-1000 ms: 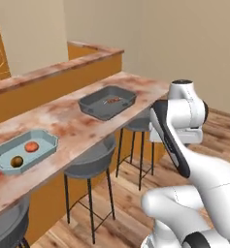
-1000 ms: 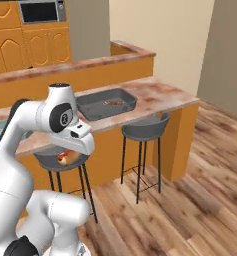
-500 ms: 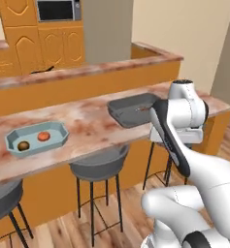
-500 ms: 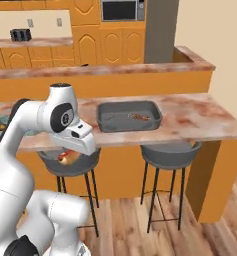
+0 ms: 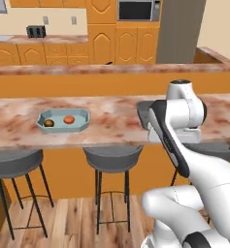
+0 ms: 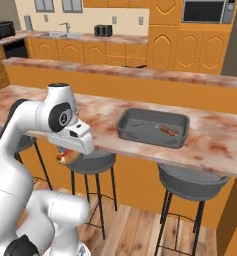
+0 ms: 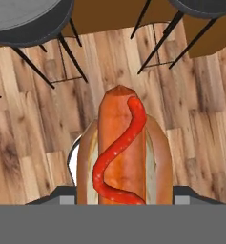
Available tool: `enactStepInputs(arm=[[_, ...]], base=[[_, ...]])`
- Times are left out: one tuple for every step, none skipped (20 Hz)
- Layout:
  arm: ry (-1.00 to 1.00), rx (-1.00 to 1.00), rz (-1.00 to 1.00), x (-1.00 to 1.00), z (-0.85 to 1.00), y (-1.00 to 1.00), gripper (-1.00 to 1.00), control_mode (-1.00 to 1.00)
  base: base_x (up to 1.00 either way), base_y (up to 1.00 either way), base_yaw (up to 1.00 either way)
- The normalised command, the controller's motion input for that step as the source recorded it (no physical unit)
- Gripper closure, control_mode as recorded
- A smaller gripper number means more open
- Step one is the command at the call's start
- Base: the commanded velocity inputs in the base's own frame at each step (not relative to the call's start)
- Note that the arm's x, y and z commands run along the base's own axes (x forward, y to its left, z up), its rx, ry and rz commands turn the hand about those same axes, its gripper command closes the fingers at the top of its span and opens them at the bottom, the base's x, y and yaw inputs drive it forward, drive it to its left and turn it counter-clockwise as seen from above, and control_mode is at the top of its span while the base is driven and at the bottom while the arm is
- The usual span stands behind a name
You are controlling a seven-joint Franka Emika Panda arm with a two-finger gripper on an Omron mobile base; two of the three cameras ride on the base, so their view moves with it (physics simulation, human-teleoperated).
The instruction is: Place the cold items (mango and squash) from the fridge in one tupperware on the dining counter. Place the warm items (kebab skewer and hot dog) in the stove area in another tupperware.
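My gripper (image 6: pixel 65 158) hangs below the edge of the dining counter (image 6: pixel 105 117) and is shut on the hot dog (image 6: pixel 64 159). In the hand view the hot dog (image 7: pixel 121 152), a red sausage with a sauce squiggle in a tan bun, sits between the fingers of the gripper (image 7: pixel 124 198) over wooden floor. The dark grey tupperware (image 6: pixel 152 127) lies on the counter to the right of the hand, with the kebab skewer (image 6: pixel 167 131) inside. The pale blue tupperware (image 5: pixel 63 120) holds the orange mango (image 5: pixel 69 119) and the darker squash (image 5: pixel 49 123). My arm (image 5: pixel 177 118) hides most of the grey tupperware (image 5: pixel 143 114) in the left base view only.
Round grey stools (image 5: pixel 111 156) (image 6: pixel 190 181) stand under the counter's front edge, and their seats and dark legs (image 7: pixel 24 19) show close ahead of the hand. A raised ledge (image 6: pixel 140 75) backs the counter. Orange cabinets (image 5: pixel 121 43) line the far wall.
The whole picture has swung round, so the base has moved and the counter now faces me squarely. The hot dog has stayed in the shut gripper.
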Motion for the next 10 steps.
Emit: enactStepInputs(arm=[[0.00, 0.00, 0.00, 0.00, 0.00, 0.00, 1.00, 1.00], [0.00, 0.00, 0.00, 0.00, 0.00, 0.00, 1.00, 1.00], [0.00, 0.00, 0.00, 0.00, 0.00, 0.00, 1.00, 1.00], [0.00, 0.00, 0.00, 0.00, 0.00, 0.00, 1.00, 1.00], [0.00, 0.00, 0.00, 0.00, 0.00, 0.00, 1.00, 1.00], [0.00, 0.00, 0.00, 0.00, 0.00, 0.00, 1.00, 1.00], [0.00, 0.00, 0.00, 0.00, 0.00, 0.00, 1.00, 1.00], [0.00, 0.00, 0.00, 0.00, 0.00, 0.00, 1.00, 1.00], [0.00, 0.00, 0.00, 0.00, 0.00, 0.00, 1.00, 1.00], [0.00, 0.00, 0.00, 0.00, 0.00, 0.00, 1.00, 1.00]], base=[[0.34, -0.59, -0.04], [0.56, -0.56, -0.26], [0.65, -0.54, -0.38], [0.67, -0.33, -0.52], [0.59, -0.07, -0.55], [0.68, 0.00, -0.53], [0.61, 0.00, -0.56], [0.54, 0.00, -0.54], [0.27, 0.25, -0.60], [0.03, 0.27, -0.47]])
